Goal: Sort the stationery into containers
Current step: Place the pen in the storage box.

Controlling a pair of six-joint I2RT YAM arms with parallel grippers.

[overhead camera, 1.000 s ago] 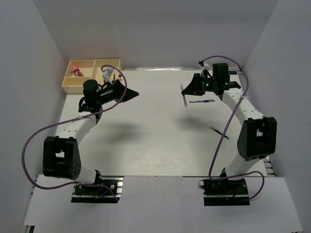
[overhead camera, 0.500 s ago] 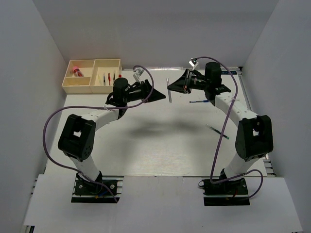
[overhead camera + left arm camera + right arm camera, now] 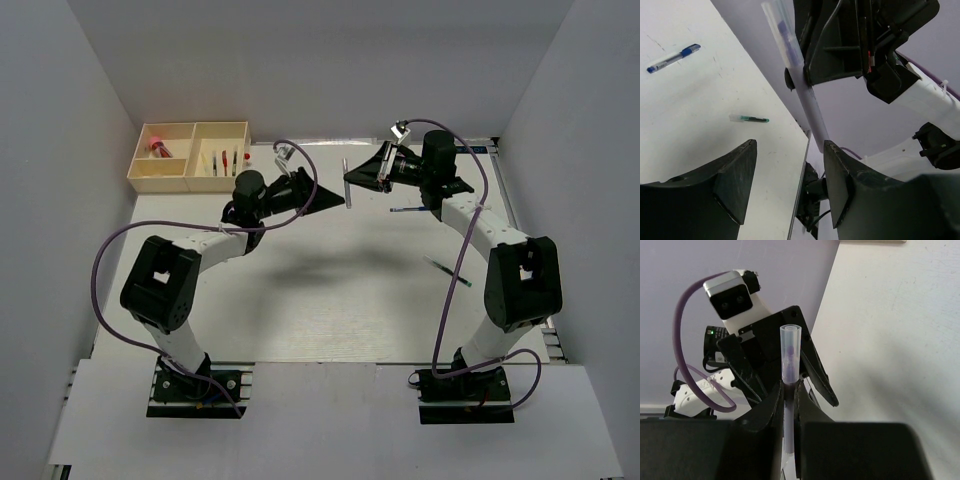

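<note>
The right gripper (image 3: 789, 401) is clamped on one clear pen (image 3: 790, 352), a smooth plastic tube with a purple core, held above the ribbed white table (image 3: 300, 310). The left gripper (image 3: 790, 150) faces it close by, its black fingers spread wide. Two more lie loose on the table: a blue pen (image 3: 672, 58) and a green pen (image 3: 749, 119). At the far left sits the cream tray (image 3: 160, 183), with a pink cylinder (image 3: 158, 147) in one small compartment.

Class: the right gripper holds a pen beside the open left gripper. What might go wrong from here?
The right gripper pinches the clear pen at its fingertips; a nudge from the left gripper might tilt or drop it. The pen sits off-centre just beyond the open left fingers, which may miss it.
</note>
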